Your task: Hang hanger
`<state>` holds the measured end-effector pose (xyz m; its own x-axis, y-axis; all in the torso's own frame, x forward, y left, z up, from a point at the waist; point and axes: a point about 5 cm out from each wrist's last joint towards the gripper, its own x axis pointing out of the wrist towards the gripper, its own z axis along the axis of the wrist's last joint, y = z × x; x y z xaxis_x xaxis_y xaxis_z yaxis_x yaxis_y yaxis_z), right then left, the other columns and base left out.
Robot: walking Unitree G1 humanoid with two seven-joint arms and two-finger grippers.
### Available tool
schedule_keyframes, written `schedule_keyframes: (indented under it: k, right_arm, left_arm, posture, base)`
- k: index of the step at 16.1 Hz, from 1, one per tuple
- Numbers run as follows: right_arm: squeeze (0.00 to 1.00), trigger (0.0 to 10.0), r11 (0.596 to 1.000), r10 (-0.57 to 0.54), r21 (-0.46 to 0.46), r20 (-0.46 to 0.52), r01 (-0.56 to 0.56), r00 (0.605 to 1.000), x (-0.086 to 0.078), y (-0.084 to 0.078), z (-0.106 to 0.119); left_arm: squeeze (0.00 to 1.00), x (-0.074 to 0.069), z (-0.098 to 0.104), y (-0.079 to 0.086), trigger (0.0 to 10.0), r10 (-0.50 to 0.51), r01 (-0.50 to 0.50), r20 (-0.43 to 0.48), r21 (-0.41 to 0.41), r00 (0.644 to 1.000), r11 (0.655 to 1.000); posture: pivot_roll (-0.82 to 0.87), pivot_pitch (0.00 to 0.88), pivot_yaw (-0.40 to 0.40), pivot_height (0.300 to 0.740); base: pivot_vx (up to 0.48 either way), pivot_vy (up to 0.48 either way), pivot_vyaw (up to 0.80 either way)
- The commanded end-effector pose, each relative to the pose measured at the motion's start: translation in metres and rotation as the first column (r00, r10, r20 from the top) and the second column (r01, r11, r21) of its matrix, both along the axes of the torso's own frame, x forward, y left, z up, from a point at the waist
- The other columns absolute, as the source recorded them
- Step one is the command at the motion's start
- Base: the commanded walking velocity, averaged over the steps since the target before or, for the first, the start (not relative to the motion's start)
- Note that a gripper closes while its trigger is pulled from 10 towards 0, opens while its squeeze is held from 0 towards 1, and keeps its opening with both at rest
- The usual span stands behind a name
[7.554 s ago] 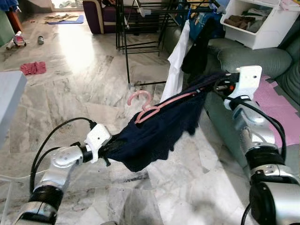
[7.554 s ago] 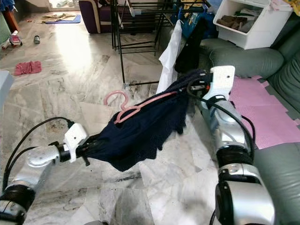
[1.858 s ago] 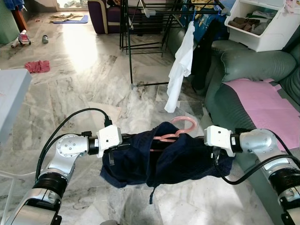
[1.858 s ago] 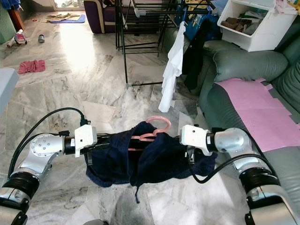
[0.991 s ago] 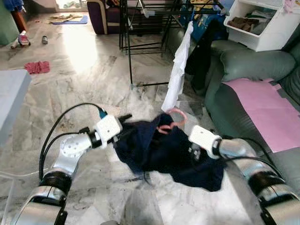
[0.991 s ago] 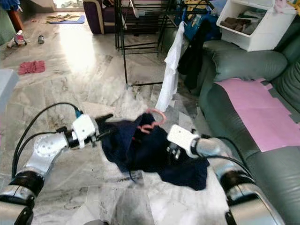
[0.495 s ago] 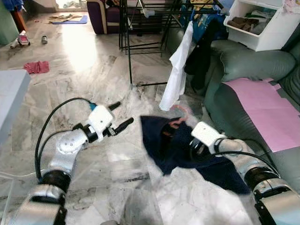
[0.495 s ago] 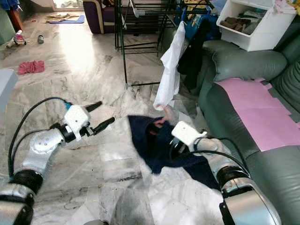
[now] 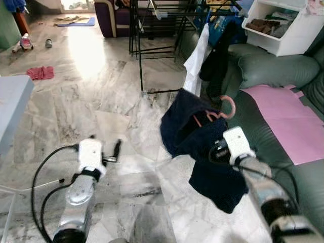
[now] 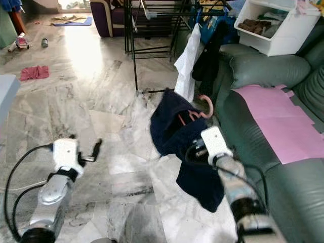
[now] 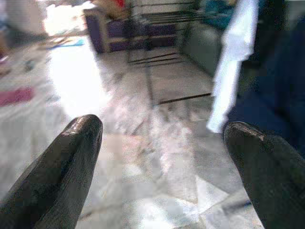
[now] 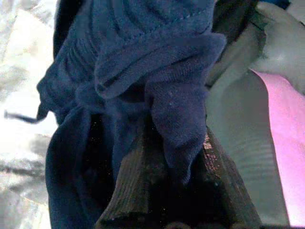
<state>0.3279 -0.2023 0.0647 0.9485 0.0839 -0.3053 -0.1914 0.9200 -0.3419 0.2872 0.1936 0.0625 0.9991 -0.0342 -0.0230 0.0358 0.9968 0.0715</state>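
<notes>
A pink hanger (image 9: 223, 109) carries a navy garment (image 9: 185, 124) that droops in folds toward the floor. My right gripper (image 12: 174, 160) is shut on a bunch of the navy cloth, with its white wrist (image 9: 237, 144) just below the hanger's hook, in front of the sofa. The hook stands free in the air, short of the black drying rack (image 9: 159, 28). My left gripper (image 11: 162, 157) is open and holds nothing. It hovers low over the marble floor at the left (image 9: 107, 149), well apart from the garment.
A white shirt (image 9: 195, 63) and a black garment (image 9: 217, 53) hang from the rack's near end. A green sofa (image 9: 276, 66) with a pink mat (image 9: 286, 119) lies at the right, with a white bin (image 9: 283, 28) behind. A red cloth (image 9: 39, 72) lies far left.
My left gripper let go of the navy garment and has drawn back low to the left. My right gripper has lowered the garment and hanger.
</notes>
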Motion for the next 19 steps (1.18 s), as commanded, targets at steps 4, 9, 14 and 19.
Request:
schedule_keyframes:
  k: [4, 9, 14, 19]
  right_arm:
    - [0.0, 10.0, 0.974, -0.153, 0.185, 0.095, 0.133, 0.984, -0.01, 0.007, 0.014]
    - [0.0, 10.0, 0.936, -0.259, 0.248, 0.012, 0.248, 0.966, -0.028, 0.015, 0.004]
    - [0.0, 10.0, 0.937, -0.238, 0.262, -0.014, 0.233, 0.971, -0.038, 0.022, 0.003]
    - [0.0, 10.0, 0.958, -0.18, 0.226, -0.01, 0.178, 0.984, -0.036, 0.03, 0.004]
  left_arm:
    - [0.0, -0.006, 0.005, 0.007, 10.0, 0.057, -0.057, 0.014, -0.013, 0.998, 0.998]
    - [0.0, -0.002, 0.005, 0.003, 10.0, 0.055, -0.055, -0.003, -0.025, 0.998, 0.998]
    - [0.0, 0.002, 0.005, -0.005, 10.0, 0.04, -0.041, -0.008, -0.048, 0.999, 0.998]
    - [0.0, 0.006, 0.009, -0.014, 10.0, 0.013, -0.012, 0.019, -0.045, 1.0, 0.999]
  posture:
    - [0.04, 0.0, -0.045, 0.74]
    - [0.01, 0.0, -0.036, 0.74]
    - [0.0, 0.0, -0.04, 0.74]
    - [0.01, 0.0, -0.053, 0.74]
  base:
    - [0.0, 0.0, 0.0]
    - [0.199, 0.0, 0.0]
    - [0.416, 0.0, -0.38]
    - [0.448, 0.0, -0.08]
